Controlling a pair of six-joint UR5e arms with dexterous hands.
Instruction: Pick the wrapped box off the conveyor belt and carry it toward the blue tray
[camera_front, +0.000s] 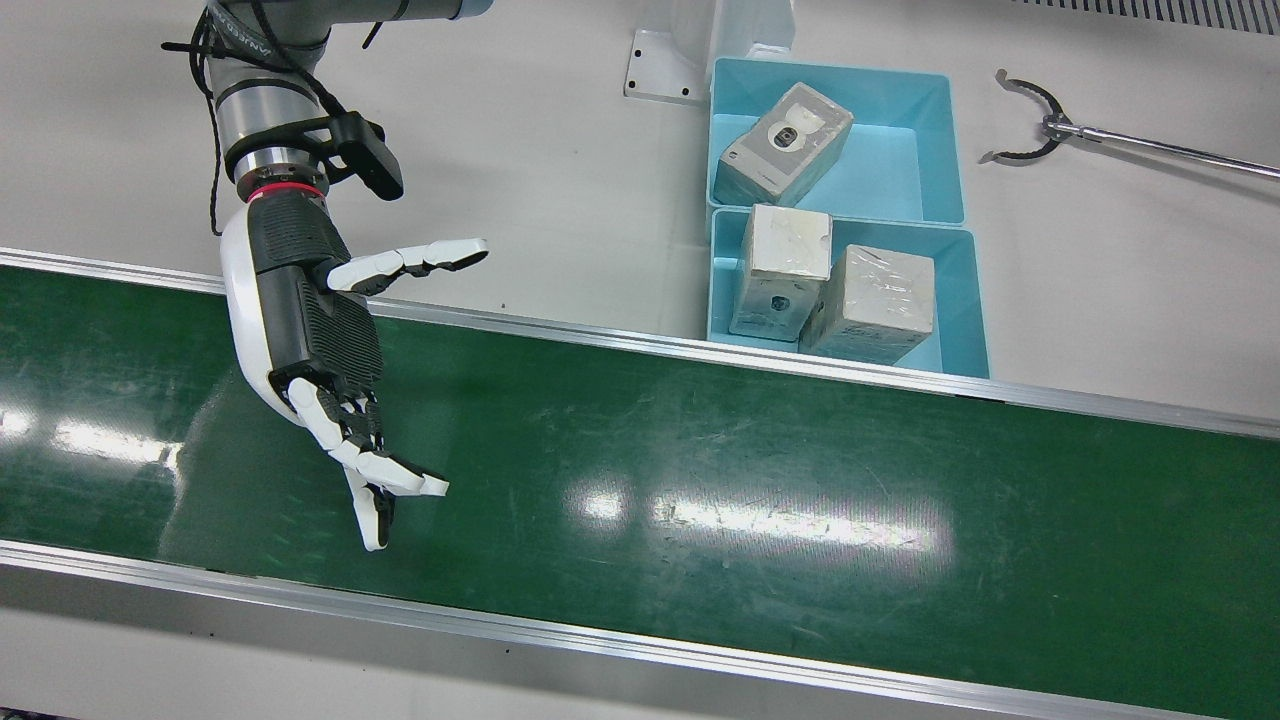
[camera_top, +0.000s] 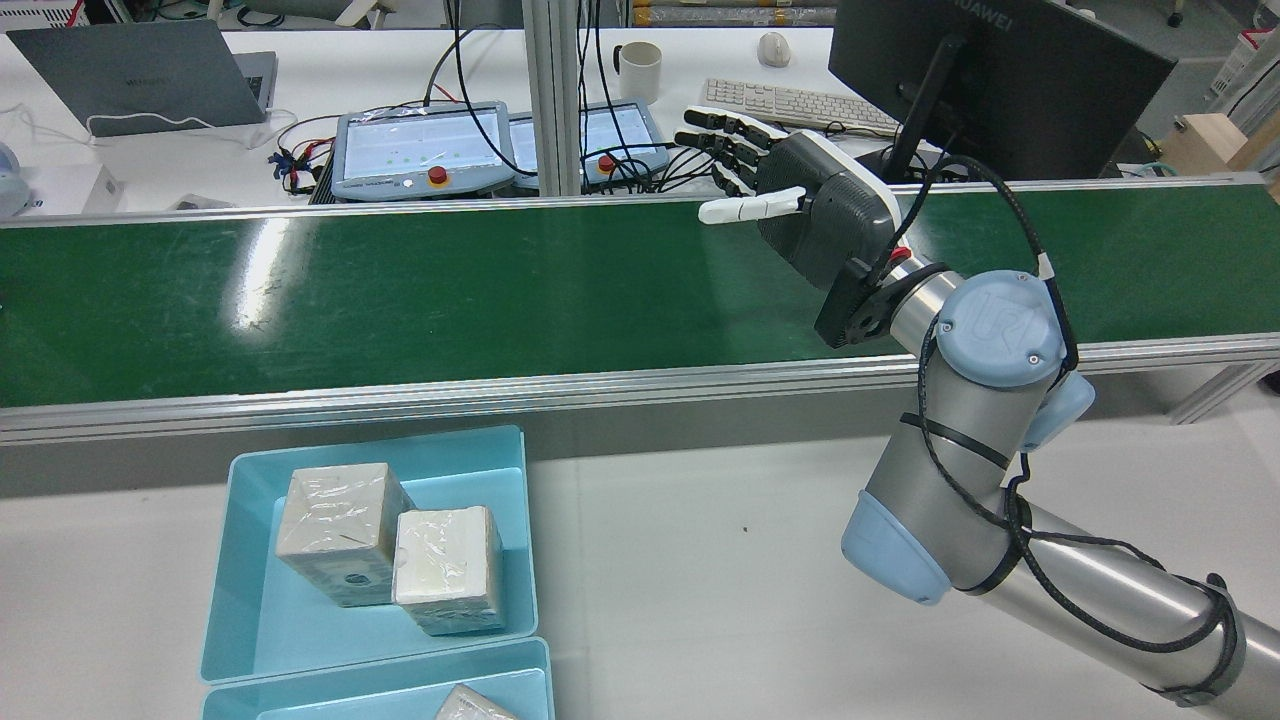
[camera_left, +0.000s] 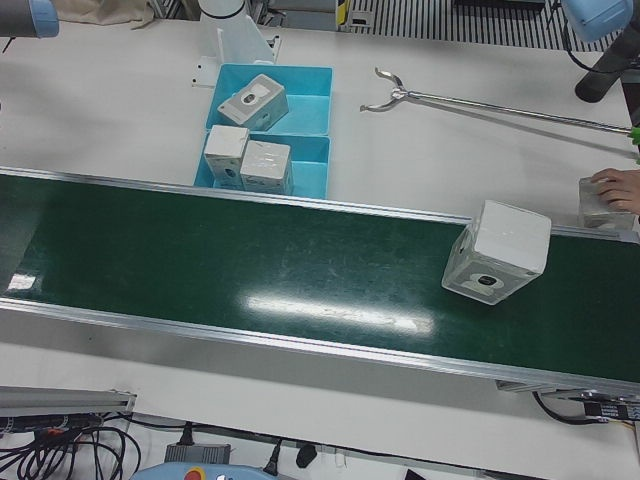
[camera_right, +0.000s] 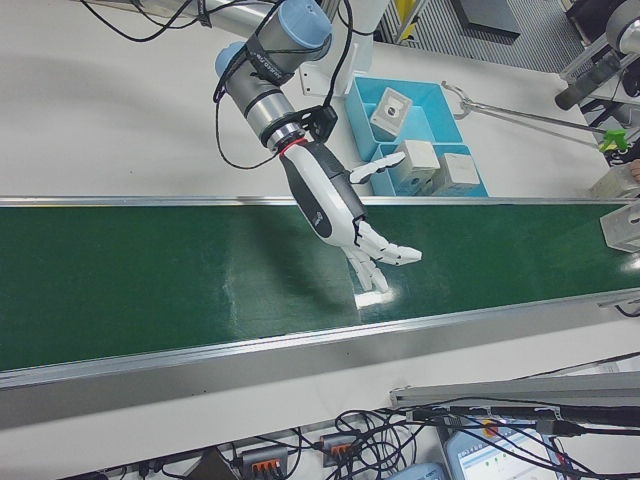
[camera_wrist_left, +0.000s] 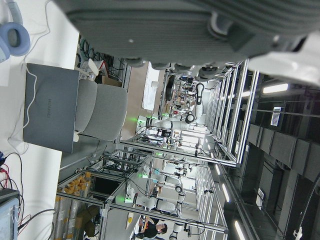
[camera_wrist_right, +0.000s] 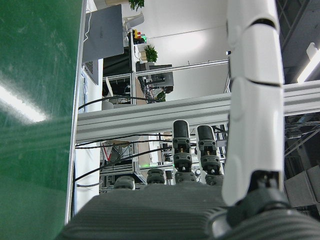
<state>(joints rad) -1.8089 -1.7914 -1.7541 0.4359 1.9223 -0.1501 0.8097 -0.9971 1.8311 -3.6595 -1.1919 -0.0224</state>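
A white wrapped box (camera_left: 497, 252) stands on the green conveyor belt (camera_front: 750, 470), far toward the robot's left end; its corner also shows in the right-front view (camera_right: 622, 228). My right hand (camera_front: 320, 340) hovers open over the belt's other end, fingers spread, holding nothing, far from that box; the rear view shows the right hand (camera_top: 820, 215) too. Two blue trays (camera_front: 955, 290) sit side by side behind the belt. Only the dark palm edge of my left hand (camera_wrist_left: 200, 20) shows, in its own view.
The near tray holds two wrapped boxes (camera_front: 875, 305), the far tray (camera_front: 900, 160) one box (camera_front: 785, 145). A metal reacher tool (camera_front: 1040, 125) lies on the table beside the trays. A person's hand (camera_left: 612, 187) rests on another box (camera_left: 597, 208) behind the belt's back edge.
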